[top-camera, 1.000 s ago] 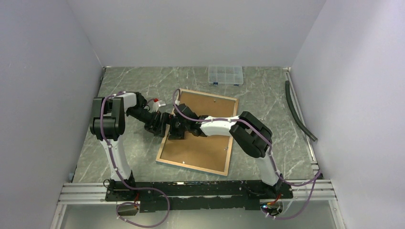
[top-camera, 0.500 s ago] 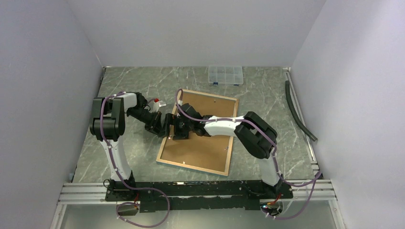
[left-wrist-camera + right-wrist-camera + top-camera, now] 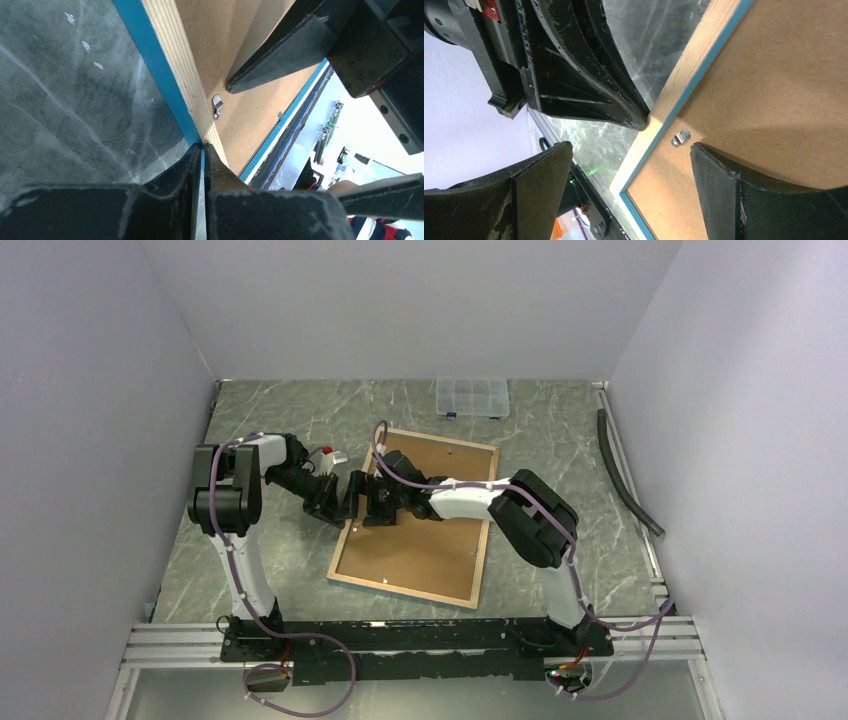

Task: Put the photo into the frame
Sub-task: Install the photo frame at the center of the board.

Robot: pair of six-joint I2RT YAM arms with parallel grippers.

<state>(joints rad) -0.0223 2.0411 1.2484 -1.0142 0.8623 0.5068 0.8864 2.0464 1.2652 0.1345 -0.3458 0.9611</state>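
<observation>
Left pincer (image 3: pixel 202 150) clenched empty, tips butted on the frame (image 3: pixel 172 50) rail; right pincer (image 3: pixel 631 147) released wide, straddling the turn clip (image 3: pixel 681 137).
Frame lies face down on the table (image 3: pixel 560 440), backing board (image 3: pixel 420 540) up. I'd brace the rail with the left so nothing slides, then drop one right finger beside the clip tab and swivel it gently, without scraping the board. Photo: I can't see it in any view. It may be under the board, and I can't tell if the clip is locked.
</observation>
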